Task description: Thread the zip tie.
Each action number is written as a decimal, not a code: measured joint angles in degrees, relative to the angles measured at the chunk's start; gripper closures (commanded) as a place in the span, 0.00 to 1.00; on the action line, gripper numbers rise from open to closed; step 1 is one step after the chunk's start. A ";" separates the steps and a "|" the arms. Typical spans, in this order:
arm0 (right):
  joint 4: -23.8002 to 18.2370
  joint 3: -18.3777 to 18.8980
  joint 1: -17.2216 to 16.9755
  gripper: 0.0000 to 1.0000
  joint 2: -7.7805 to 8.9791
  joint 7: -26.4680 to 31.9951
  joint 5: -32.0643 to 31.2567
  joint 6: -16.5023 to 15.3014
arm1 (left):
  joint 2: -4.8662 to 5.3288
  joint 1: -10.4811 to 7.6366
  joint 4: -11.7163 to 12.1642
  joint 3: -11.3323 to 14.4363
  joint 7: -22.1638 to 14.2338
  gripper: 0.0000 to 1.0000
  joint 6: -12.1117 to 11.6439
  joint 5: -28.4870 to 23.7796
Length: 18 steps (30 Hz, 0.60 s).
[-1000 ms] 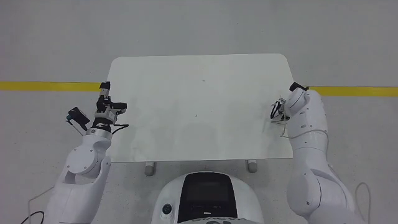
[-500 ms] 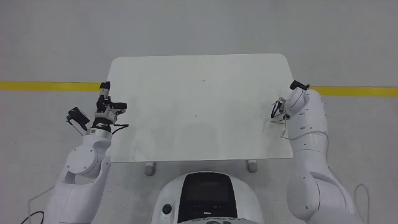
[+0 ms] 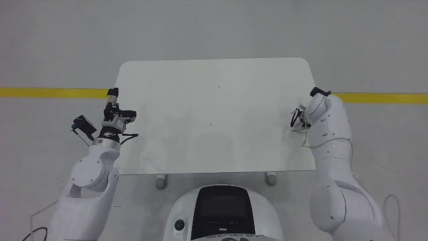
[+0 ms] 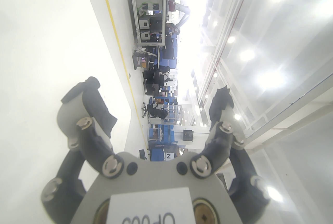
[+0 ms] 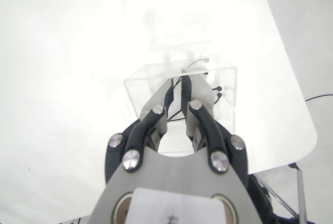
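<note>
At the right edge of the table [image 3: 214, 107] almost nothing has changed in the last second: the right arm's wrist has only leaned a little more inward over the edge, while the right gripper [image 3: 297, 117] has stayed at the same spot. The right wrist view shows why. The right gripper [image 5: 178, 80] reaches down into a clear box [image 5: 135, 95] that stands near the table corner, and several black zip ties [image 5: 218, 92] lie inside this box, some against its far wall. The two fingers are drawn close together but a narrow gap remains between them; a thin black strand runs through this gap, and it looks not yet pinched. The left gripper [image 3: 119, 115] has not moved at all; it waits beside the left edge of the table, and in its own view the left gripper [image 4: 156, 90] is spread wide with nothing in it, facing out toward the room. I judge that the task is at its very beginning: the small wrist correction looks like a final alignment before one tie is clamped, and no threading is possible until a tie is lifted out.
</note>
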 measured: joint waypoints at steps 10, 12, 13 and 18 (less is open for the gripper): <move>1.29 0.01 0.68 1.00 0.28 -0.84 0.00 0.00 | 0.00 0.00 0.00 0.00 0.00 0.00 0.00 0.00; 0.62 0.08 0.41 1.00 0.28 -0.90 0.00 0.00 | 0.00 0.00 0.00 0.00 0.00 0.00 0.00 0.00; 0.16 0.10 0.20 1.00 0.26 -0.86 0.00 0.00 | 0.00 0.00 0.00 0.00 0.00 0.00 0.00 0.00; -4.06 0.04 -1.80 1.00 -0.09 0.29 0.00 0.00 | 0.00 0.00 0.00 0.00 0.00 0.00 0.00 0.00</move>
